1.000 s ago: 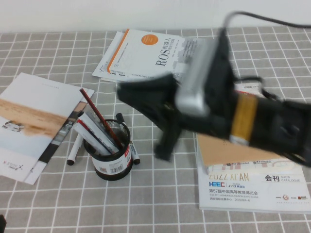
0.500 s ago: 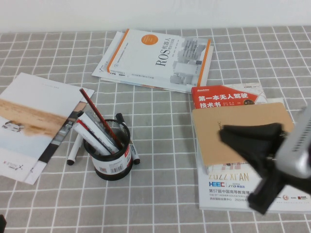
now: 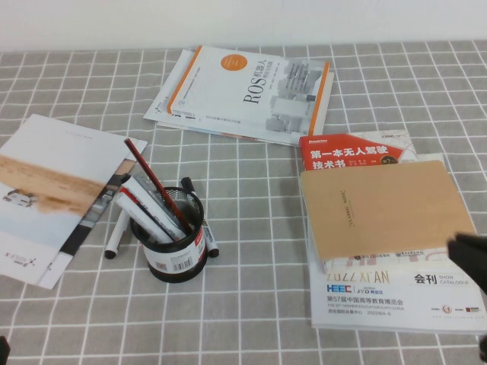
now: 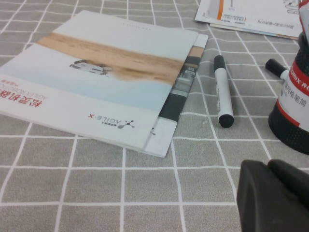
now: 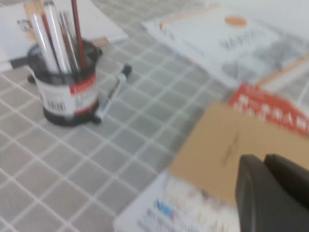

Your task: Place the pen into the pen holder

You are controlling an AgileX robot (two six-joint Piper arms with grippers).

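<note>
Grey-checked desk (image 3: 251, 251). Right gripper (image 3: 473, 262) now withdrawn to the right edge, off the stacked books (image 3: 380, 228); fingers look together, empty. Left gripper (image 4: 275, 195) at the near-left corner; fingers, we cannot tell. Pen holder (image 3: 171, 243) near-left of centre; a pen (image 3: 116, 234) lies just beside it, unplaced.

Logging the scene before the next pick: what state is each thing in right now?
pen holder: upright, holding several pens.
pen left of holder: lying flat, capped.
pen right of holder: lying flat against the holder.
left gripper: shut, low at the near-left corner.
right gripper: shut, at the right edge.
</note>
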